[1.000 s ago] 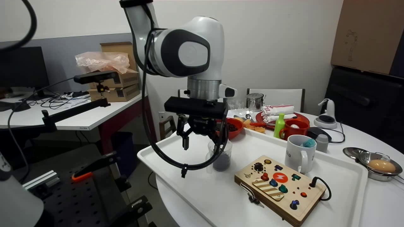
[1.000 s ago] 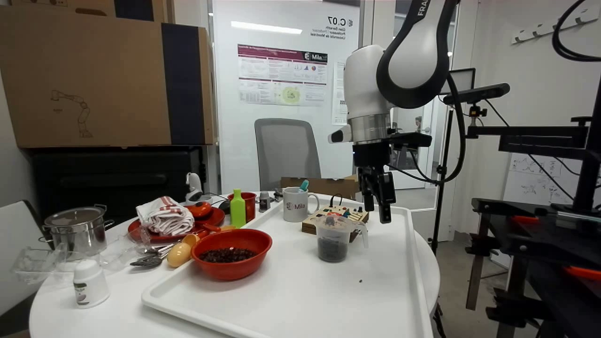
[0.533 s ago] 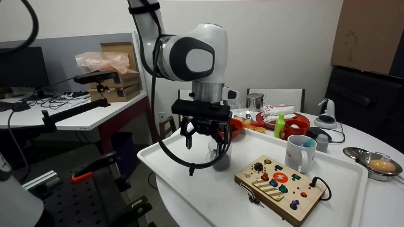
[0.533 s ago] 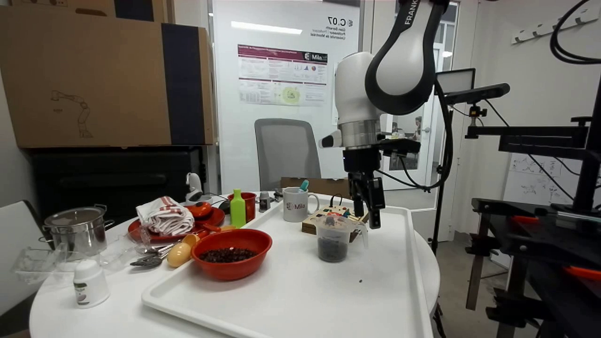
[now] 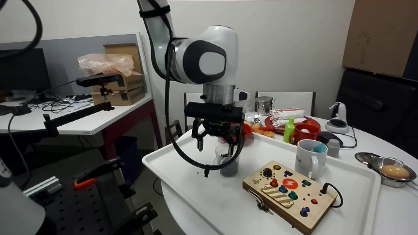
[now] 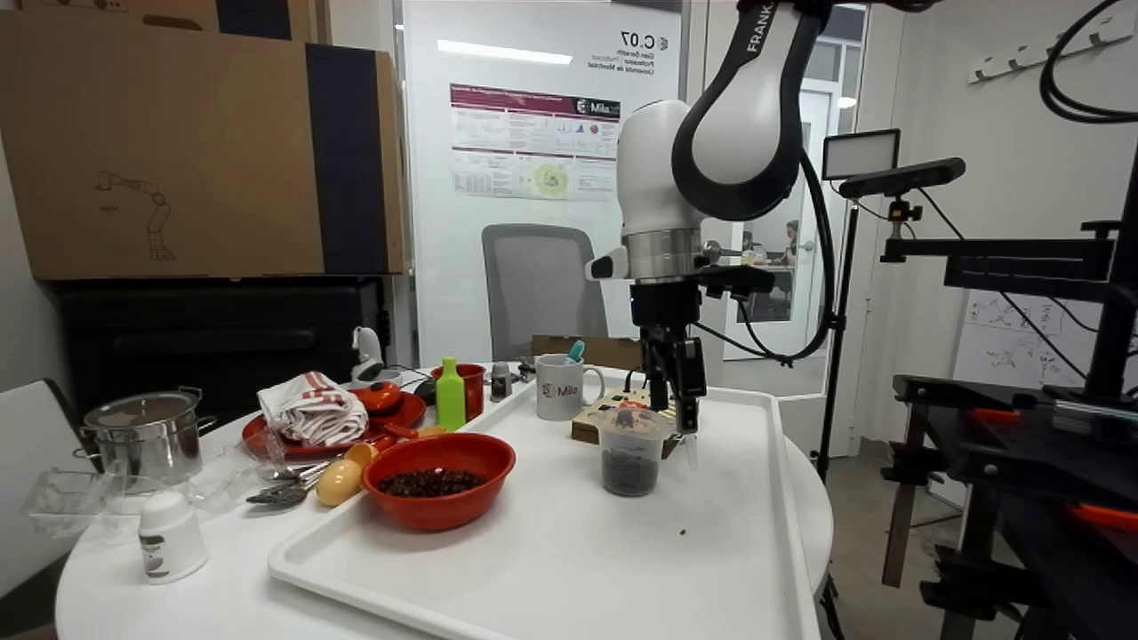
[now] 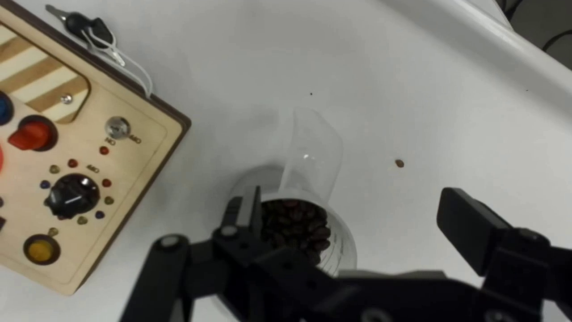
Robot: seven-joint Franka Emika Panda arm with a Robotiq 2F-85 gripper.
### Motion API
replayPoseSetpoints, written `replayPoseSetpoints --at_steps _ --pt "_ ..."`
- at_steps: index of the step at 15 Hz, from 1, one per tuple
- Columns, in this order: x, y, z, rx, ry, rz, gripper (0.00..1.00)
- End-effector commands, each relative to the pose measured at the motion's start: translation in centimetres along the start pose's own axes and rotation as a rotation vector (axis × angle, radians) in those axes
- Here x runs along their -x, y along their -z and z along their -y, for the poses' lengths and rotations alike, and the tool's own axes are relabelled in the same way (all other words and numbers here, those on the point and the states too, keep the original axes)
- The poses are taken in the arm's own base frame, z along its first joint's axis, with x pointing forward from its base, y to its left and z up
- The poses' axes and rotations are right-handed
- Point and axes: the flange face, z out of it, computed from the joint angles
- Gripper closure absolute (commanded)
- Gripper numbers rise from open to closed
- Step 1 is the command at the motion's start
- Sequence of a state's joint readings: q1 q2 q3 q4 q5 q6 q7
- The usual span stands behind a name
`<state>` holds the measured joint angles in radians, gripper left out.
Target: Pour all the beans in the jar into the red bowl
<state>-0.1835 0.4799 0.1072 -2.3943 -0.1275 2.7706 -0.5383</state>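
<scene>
The see-through jar stands upright on the white tray with dark beans inside. It also shows in an exterior view, partly behind the cable and a finger. In the wrist view the jar shows dark red beans and a clear handle. The red bowl stands on the tray with dark beans; in an exterior view it is mostly hidden. My gripper is open and empty above the jar's handle side. One finger overlaps the jar's mouth in the wrist view; contact cannot be told.
A wooden box with knobs lies on the tray near the jar, with a white mug behind it. One loose bean lies on the tray. A green bottle and a silver pot stand beyond the tray.
My open gripper has moved sideways toward the jar, rightward in one exterior view and leftward and slightly down in the other. The jar and the bowl have not moved.
</scene>
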Motion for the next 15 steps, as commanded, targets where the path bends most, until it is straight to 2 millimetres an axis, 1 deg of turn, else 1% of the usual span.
replayPoseSetpoints --at_steps 1,6,8,10,12,15 --pt "-0.5 0.1 -0.4 0.018 0.009 -0.002 0.0" --pt "0.0 1.5 -0.8 0.04 0.008 -0.01 0.0" --pt "0.1 1.6 -0.9 0.048 0.012 -0.005 0.0" --pt "0.4 1.4 -1.1 0.052 0.002 0.009 0.0" --pt "0.8 0.8 -1.4 0.057 -0.045 0.031 0.0" --pt "1.2 0.1 -1.4 0.047 -0.103 0.061 0.0"
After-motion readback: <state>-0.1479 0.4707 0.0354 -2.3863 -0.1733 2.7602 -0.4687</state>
